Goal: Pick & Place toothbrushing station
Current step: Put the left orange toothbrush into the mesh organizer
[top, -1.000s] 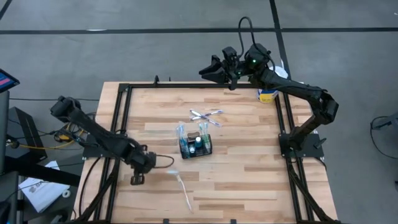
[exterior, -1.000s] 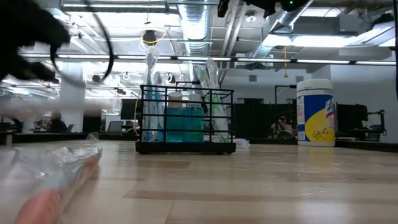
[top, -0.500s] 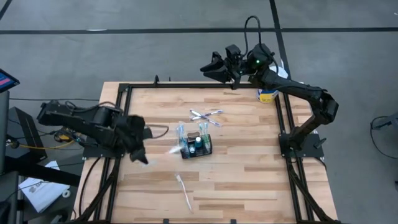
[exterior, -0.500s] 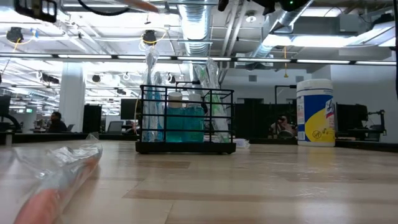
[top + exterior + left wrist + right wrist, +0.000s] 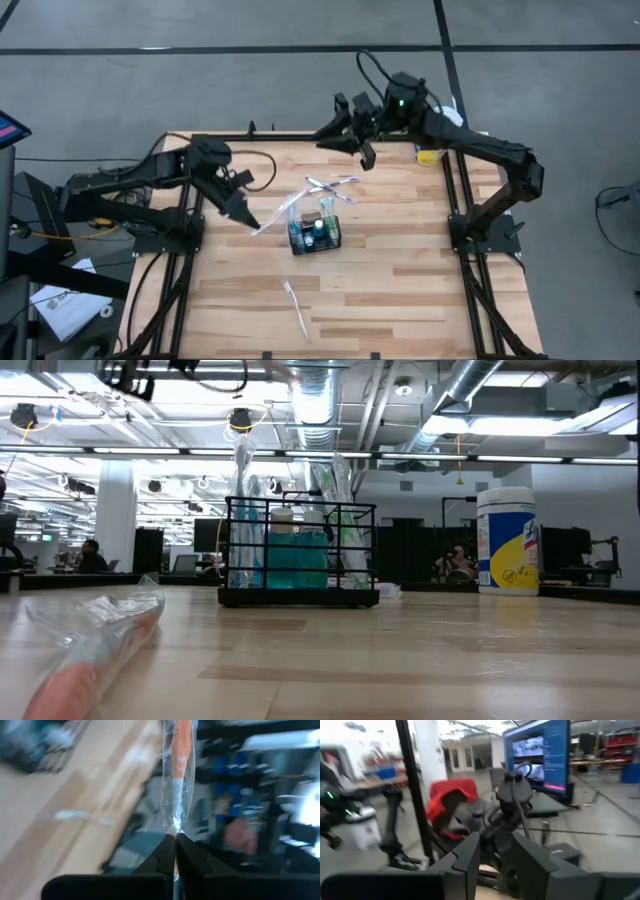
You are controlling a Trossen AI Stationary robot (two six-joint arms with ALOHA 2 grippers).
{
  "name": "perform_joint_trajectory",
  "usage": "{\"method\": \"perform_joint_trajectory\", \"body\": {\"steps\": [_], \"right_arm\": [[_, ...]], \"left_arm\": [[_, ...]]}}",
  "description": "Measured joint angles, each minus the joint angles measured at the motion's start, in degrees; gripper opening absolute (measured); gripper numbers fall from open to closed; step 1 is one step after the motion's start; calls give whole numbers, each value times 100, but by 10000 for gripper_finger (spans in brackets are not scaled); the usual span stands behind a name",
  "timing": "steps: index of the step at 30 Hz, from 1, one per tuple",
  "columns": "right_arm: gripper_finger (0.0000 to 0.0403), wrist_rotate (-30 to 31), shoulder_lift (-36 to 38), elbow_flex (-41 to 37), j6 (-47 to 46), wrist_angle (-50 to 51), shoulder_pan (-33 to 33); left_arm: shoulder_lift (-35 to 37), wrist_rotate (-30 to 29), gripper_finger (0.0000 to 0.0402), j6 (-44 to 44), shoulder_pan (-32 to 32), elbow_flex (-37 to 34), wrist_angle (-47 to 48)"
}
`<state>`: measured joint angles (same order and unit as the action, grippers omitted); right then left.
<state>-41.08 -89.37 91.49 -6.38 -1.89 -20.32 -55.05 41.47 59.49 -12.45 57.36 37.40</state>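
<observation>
**— What's in front of you, biggest first?**

The wooden counter (image 5: 400, 290), with a black frame round its edge. My right arm reaches over the far edge; its gripper (image 5: 366, 156) hangs above the boards there, and its own camera shows the two fingers (image 5: 470, 852) with a gap between them and nothing in it. My left arm comes in from the left side, well above the boards. The left gripper (image 5: 244, 214) is pinched tight on the end of a clear plastic sleeve with an orange-handled toothbrush (image 5: 179, 765) inside.

**— And the toothbrushing station?**

The black wire basket (image 5: 315, 234) stands upright near the middle of the counter, well below the free tip of the sleeve I hold. It carries a blue-green bottle and several wrapped brushes standing on end; I can't tell which compartment holds what.

**— Anything smaller, or hard to read?**

A white-and-yellow wipes tub (image 5: 508, 541) sits at the far right corner, partly hidden from above by my right arm. A few wrapped items (image 5: 330, 185) lie crossed beyond the basket, too small to name. Another wrapped toothbrush (image 5: 296, 307) lies near the front edge; the level camera cuts it off at the corner. My left wrist picture is smeared.
</observation>
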Motion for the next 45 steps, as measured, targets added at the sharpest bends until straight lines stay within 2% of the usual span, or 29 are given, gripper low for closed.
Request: {"method": "perform_joint_trajectory", "body": {"steps": [5, 8, 15, 26, 37, 45], "right_arm": [[104, 550, 1, 920, 1270, 1640, 67], [107, 1305, 1, 1374, 2076, 2486, 166], [108, 3126, -1, 1796, 3636, 3475, 695], [109, 5451, -99, 1799, 5034, 3434, 1368], [109, 5955, -498, 1784, 5337, 3318, 1548], [109, 6196, -640, 1800, 5438, 2953, 1544]], "left_arm": [[40, 659, 1, 956, -680, 2, -1030], [37, 1167, 1, 1727, -1116, 2, -2003], [-24, 1308, 1, 3092, -1796, 4, -4261], [-180, 1254, 1, 3678, -1866, 3, -4446], [-536, 1404, 1, 4117, -1866, 7, -5446], [-559, 1451, 1, 4178, -1866, 4, -5501]]}}
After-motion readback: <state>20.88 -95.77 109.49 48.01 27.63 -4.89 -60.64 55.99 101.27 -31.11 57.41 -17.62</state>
